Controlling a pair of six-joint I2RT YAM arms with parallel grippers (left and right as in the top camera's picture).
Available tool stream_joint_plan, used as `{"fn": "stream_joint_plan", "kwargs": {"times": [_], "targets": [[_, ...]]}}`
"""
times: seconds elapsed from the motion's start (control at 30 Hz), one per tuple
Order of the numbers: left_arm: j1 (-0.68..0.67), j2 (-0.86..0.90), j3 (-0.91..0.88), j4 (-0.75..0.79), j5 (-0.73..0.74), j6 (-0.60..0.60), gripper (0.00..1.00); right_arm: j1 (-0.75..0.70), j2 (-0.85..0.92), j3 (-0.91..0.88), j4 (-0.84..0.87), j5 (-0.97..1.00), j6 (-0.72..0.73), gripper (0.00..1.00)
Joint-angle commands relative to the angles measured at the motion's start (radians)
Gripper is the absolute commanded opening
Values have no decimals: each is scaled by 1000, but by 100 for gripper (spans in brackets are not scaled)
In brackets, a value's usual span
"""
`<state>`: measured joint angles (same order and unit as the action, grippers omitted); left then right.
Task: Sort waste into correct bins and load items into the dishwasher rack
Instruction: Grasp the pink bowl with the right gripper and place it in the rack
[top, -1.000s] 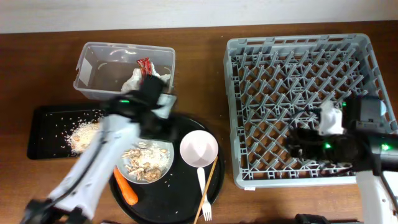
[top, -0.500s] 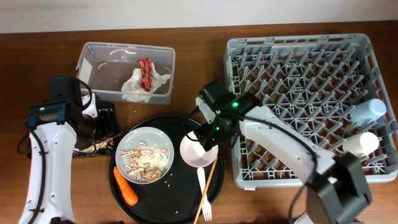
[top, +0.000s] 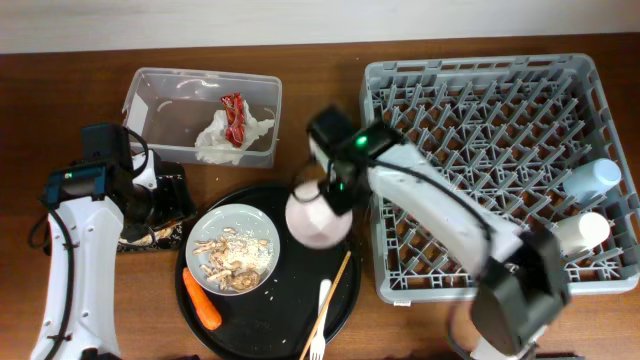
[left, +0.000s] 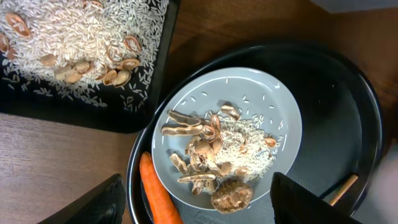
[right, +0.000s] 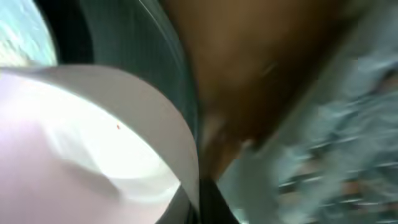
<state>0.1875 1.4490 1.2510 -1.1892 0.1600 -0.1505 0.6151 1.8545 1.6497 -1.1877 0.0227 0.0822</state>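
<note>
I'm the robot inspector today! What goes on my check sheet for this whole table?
Surface: brown wooden table.
Job's things: rack holds light blue cup and white cup at its right side; clear tub holds napkins and red wrapper; shallow black tray and plate both carry food scraps; carrot beside plate; fork on round black tray.
Clutter: wooden chopstick beside fork.
Grippers: left gripper open above plate; right gripper shut on pinkish-white bowl.
Cables: black cable looped on left arm.
Surroundings: pale wall beyond table.
</note>
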Motion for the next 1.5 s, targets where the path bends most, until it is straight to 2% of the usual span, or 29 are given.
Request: {"fn": "stream_joint_plan", "kwargs": {"times": [0.0,0.07,0.1,0.17,0.27,0.3,0.37,0.4,0.47,0.57,0.73,0.87,1.03,1.17,1.27,1.47], "targets": [[5,-11,-9,0,8,5,74,-43,-118,166,-79,351,76,4],[5,-11,-9,0,8,5,74,-148,-170,174,-130,665,257,4],[5,-11,-9,0,8,5,74,-256,-182,174,-166,869,410,4],[5,-11,-9,-1,8,5,74,-402,-175,173,-127,1027,477,4],[5,-11,-9,-2,38,5,74,-580,-163,172,74,1168,476,4],[5,-11,-9,-1,38,5,74,-661,-163,167,223,1156,471,4],[5,-11,-9,-1,38,5,74,-735,-159,167,364,1162,335,4],[5,-11,-9,-1,38,5,74,-775,-155,167,503,1172,212,4],[5,-11,-9,-2,38,5,74,-787,-147,167,724,1180,7,4],[5,-11,-9,-3,38,5,74,-808,-63,167,819,1208,-116,4],[5,-11,-9,2,38,5,74,-818,148,153,755,1242,-106,4],[5,-11,-9,2,38,5,74,-817,236,43,758,1194,-74,4],[5,-11,-9,3,38,5,74,-818,247,-69,784,1129,-37,4],[5,-11,-9,2,38,5,74,-818,247,-74,802,1157,-37,4],[5,-11,-9,2,38,4,74,-818,247,-74,884,1190,-109,4],[5,-11,-9,3,37,-14,74,-777,247,-120,869,1190,-108,4]]}}
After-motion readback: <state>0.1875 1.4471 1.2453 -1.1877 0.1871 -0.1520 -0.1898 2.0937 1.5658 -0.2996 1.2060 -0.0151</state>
